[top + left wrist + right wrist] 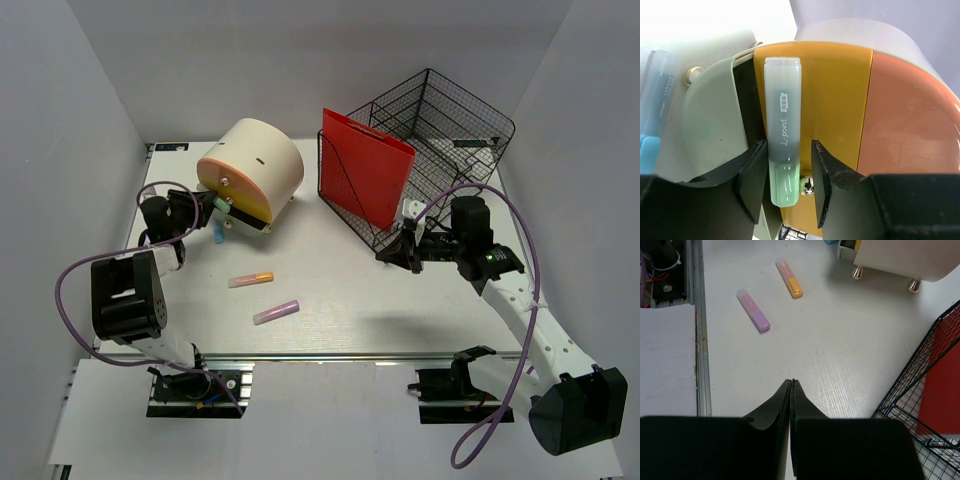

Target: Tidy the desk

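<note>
While both arms reach over the desk [350, 290], we record one gripper spread and one closed.
The left gripper [788, 150] is spread around a green highlighter [784, 125] set against the yellow section of the round organizer [255, 165]; a gap shows at one finger. The right gripper [791, 385] is pressed together, empty, beside the wire basket [450, 120]. An orange highlighter [251, 280] and a purple highlighter [277, 312] lie mid-desk.

The left arm [150, 228] folds toward the far left, the left gripper [788, 171] slightly parted. The right arm [512, 290] extends far right, the right gripper [791, 387] pressed closed.
</note>
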Controlling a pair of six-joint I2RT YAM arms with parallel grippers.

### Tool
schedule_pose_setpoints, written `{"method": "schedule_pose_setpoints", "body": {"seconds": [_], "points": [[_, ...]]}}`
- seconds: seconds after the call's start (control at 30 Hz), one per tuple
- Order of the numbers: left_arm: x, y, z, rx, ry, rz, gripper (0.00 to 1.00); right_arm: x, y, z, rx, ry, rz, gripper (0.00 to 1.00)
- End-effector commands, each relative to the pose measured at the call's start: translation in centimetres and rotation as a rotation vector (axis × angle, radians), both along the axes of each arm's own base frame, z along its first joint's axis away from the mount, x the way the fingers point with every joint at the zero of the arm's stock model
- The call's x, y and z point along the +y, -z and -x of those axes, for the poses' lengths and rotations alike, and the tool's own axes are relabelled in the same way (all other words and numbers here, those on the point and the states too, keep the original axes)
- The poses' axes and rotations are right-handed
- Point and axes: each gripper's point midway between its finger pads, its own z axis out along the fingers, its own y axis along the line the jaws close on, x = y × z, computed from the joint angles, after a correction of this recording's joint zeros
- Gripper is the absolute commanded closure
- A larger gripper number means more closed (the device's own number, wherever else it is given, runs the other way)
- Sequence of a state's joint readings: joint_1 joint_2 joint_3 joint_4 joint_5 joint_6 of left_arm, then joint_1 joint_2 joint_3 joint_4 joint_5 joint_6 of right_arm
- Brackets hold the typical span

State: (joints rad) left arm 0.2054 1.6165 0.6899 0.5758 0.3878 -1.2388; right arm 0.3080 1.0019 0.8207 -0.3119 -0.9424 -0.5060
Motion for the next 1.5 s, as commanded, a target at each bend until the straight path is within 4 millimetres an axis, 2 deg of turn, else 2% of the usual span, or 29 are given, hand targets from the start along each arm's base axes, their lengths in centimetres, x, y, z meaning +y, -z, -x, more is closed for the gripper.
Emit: {"method": "schedule_pose_setpoints", "body": {"seconds": [0.0,0.33,0.57,0.67,1.07,1.23,1.33,1.4,1.43,1.47], "points": [[-0.4,-1.2,-0.9,-0.033,0.015,-0.005,0.5,0.0,-0.3,0.0,-0.017,-0.014,-0.008,0.97],[-0.6,-1.2,-0.3,-0.02,0.022,-0.005,0.44,0.1,-0.4,0.1,-0.019,-0.02,-0.01,0.97],[-0.8,-2.6,0.3,-0.044,0.029,-0.017,0.43,-0.1,-0.4,0.1,-0.017,-0.016,-0.011,0.97],[-0.8,-2.6,0.5,-0.034,0.034,-0.025,0.41,0.0,-0.5,0.1,-0.021,-0.019,-0.013,0.96],[-1.0,-2.3,1.1,-0.014,0.045,-0.034,0.41,0.0,-0.7,0.3,-0.027,-0.023,-0.016,0.97],[-0.7,-3.3,1.5,-0.046,0.049,-0.034,0.41,0.0,-0.7,0.2,-0.03,-0.021,-0.016,0.97],[-0.6,-5.8,2.0,-0.102,0.069,-0.087,0.45,-0.1,-0.7,0.2,-0.031,-0.02,-0.015,0.97],[-0.7,-6.6,2.6,-0.086,0.084,-0.129,0.53,-0.1,-0.6,0.2,-0.03,-0.021,-0.013,0.97],[-0.7,-7.7,3.2,-0.112,0.098,-0.187,0.59,-0.1,-0.6,0.2,-0.031,-0.022,-0.012,0.97],[-0.8,-7.0,3.9,-0.059,0.112,-0.193,0.65,0.0,-0.7,0.2,-0.032,-0.026,-0.014,0.97]]}}
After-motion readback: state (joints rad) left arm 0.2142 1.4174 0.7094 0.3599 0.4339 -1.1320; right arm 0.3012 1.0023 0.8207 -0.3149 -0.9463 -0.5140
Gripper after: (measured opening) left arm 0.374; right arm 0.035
